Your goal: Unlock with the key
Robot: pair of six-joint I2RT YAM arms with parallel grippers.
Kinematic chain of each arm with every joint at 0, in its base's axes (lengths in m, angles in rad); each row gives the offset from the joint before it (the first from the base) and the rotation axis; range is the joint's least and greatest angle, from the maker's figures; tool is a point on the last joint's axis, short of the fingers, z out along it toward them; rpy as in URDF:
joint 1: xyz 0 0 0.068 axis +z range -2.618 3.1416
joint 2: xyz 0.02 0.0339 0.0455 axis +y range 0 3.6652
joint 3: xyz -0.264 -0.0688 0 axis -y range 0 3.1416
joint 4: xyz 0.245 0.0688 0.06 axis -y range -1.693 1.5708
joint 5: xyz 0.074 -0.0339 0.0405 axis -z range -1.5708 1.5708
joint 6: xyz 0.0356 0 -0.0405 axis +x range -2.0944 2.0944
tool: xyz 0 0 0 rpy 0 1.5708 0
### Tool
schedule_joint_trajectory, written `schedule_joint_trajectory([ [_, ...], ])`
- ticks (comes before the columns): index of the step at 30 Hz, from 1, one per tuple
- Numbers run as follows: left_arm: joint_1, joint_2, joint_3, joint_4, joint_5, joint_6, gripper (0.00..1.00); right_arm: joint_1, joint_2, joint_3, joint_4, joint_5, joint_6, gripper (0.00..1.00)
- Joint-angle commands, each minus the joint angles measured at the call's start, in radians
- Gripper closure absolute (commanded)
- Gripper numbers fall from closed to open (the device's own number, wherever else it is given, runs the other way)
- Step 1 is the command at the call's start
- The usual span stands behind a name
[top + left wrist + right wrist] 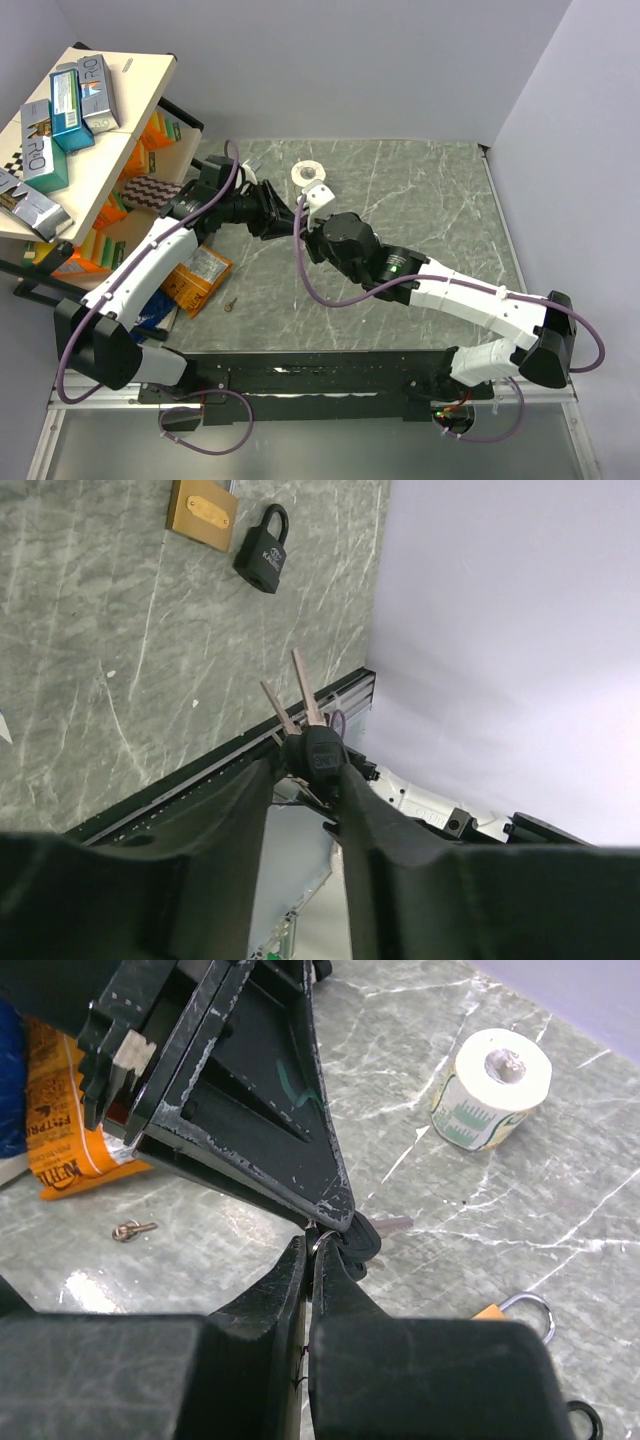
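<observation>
The key is a bunch with black heads on a ring, its two silver blades pointing up and away. My left gripper is part open, closing at the bunch above the table. My right gripper is shut on the bunch's ring, tip to tip with the left finger; a black head and a blade stick out beside it. A brass padlock and a small black padlock lie on the table beyond. In the top view both grippers meet mid-table and the padlocks are hidden.
A white tape roll stands behind the grippers. A small loose metal piece lies on the marble near an orange packet. A shelf with boxes stands at the far left. The brass padlock's shackle shows by my right gripper.
</observation>
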Motion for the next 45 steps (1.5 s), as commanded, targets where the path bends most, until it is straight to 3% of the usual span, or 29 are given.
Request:
schedule_joint_trajectory([
  [1, -0.008, 0.004, 0.044, 0.006, 0.015, -0.005, 0.66, 0.013, 0.001, 0.038, 0.043, 0.046, -0.026, 1.0],
  [6, -0.008, 0.012, 0.039, 0.013, 0.021, -0.006, 0.76, 0.026, 0.011, 0.038, 0.049, 0.06, -0.087, 1.0],
  [12, -0.008, 0.019, 0.042, 0.005, 0.014, 0.003, 0.99, 0.05, 0.011, 0.046, 0.041, 0.063, -0.128, 1.0],
  [17, -0.008, 0.01, 0.045, 0.026, -0.018, 0.015, 0.99, 0.05, 0.011, 0.037, 0.012, 0.066, -0.093, 1.0],
  [20, -0.006, 0.001, 0.038, 0.055, -0.038, 0.037, 0.99, 0.04, -0.009, 0.011, 0.021, 0.031, -0.044, 0.79],
  [21, -0.006, -0.005, 0.033, 0.068, -0.043, 0.046, 0.99, 0.021, -0.03, 0.0, 0.028, 0.003, -0.037, 0.67],
  [24, -0.006, -0.025, 0.01, 0.115, -0.049, 0.076, 0.99, -0.058, -0.068, -0.035, 0.037, -0.097, 0.078, 0.45],
  [29, -0.003, -0.059, -0.021, 0.183, -0.065, 0.164, 0.99, -0.248, -0.171, -0.117, 0.11, -0.416, 0.267, 0.25],
  [34, -0.005, -0.145, -0.105, 0.359, -0.028, 0.263, 0.99, -0.44, -0.197, -0.15, 0.229, -0.711, 0.417, 0.19],
  [40, -0.006, -0.255, -0.231, 0.636, 0.116, 0.242, 0.99, -0.487, -0.096, -0.131, 0.377, -1.009, 0.597, 0.2],
  [45, -0.005, -0.289, -0.26, 0.675, 0.162, 0.238, 0.99, -0.484, -0.01, -0.127, 0.505, -1.15, 0.698, 0.26],
])
